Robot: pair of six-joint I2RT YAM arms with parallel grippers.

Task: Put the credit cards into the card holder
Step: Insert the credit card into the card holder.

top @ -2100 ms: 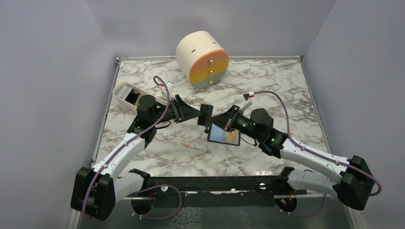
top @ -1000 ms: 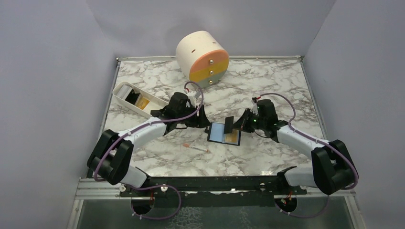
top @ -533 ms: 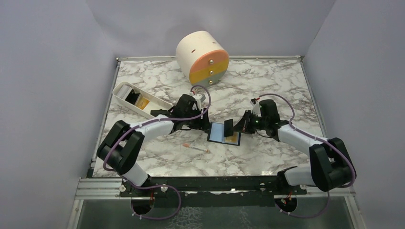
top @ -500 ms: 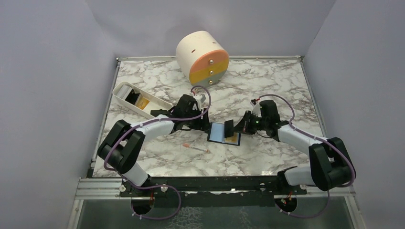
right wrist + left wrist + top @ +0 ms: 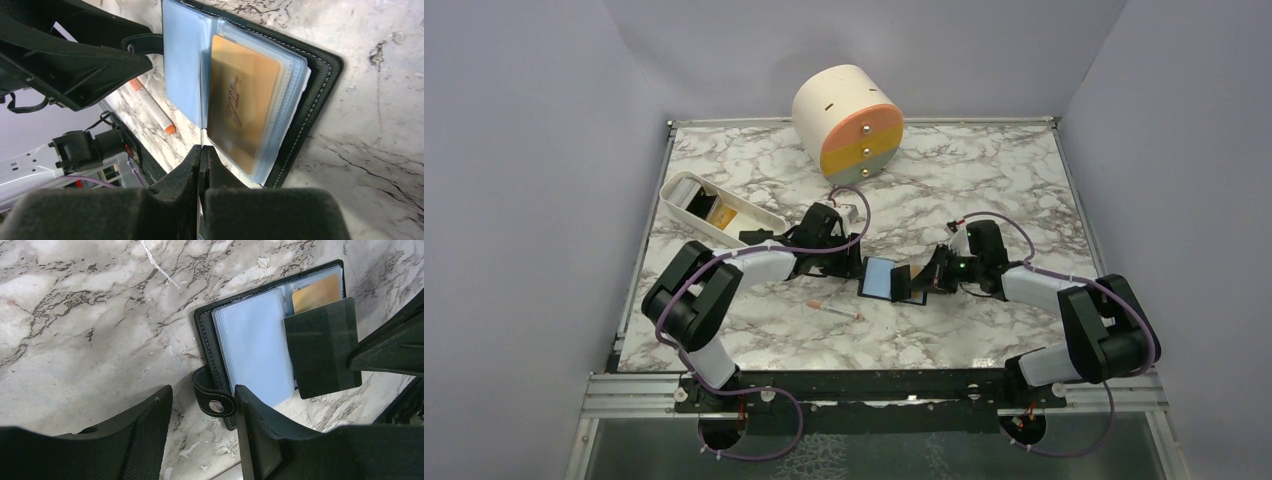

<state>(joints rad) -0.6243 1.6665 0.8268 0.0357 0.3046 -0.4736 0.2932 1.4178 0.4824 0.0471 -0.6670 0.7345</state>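
From above, the card holder (image 5: 879, 278) lies open and flat near the middle of the tabletop (image 5: 984, 170), a little toward the near edge. The left gripper (image 5: 856, 266) sits low at its left side. The right gripper (image 5: 921, 282) is at its right side and holds a dark card (image 5: 902, 284) on edge over the right half. A white-and-orange pen (image 5: 835, 310) lies just beside the holder, toward the near edge. A white tray (image 5: 746, 200) sits toward the left edge, and a round drawer box (image 5: 849, 120) stands at the far edge.

In the left wrist view, the left gripper (image 5: 202, 396) is spread, one finger on either side of the holder's snap strap (image 5: 215, 400). Whether either finger touches the strap I cannot tell. The card holder (image 5: 204, 335) shows clear sleeves, with an orange card (image 5: 316, 290) tucked in the far right sleeve. The dark card (image 5: 322, 347) overlaps that sleeve's lower part and is gripped at its right edge.

In the right wrist view, the right gripper (image 5: 201, 150) is pressed together on the dark card (image 5: 200, 100). The card shows only as a thin edge rising between the left pages and the right stack. The orange card (image 5: 242, 107) lies in the top sleeve of the card holder (image 5: 320, 85). The pen (image 5: 152, 107) lies beyond the holder, near the left gripper (image 5: 145, 64).
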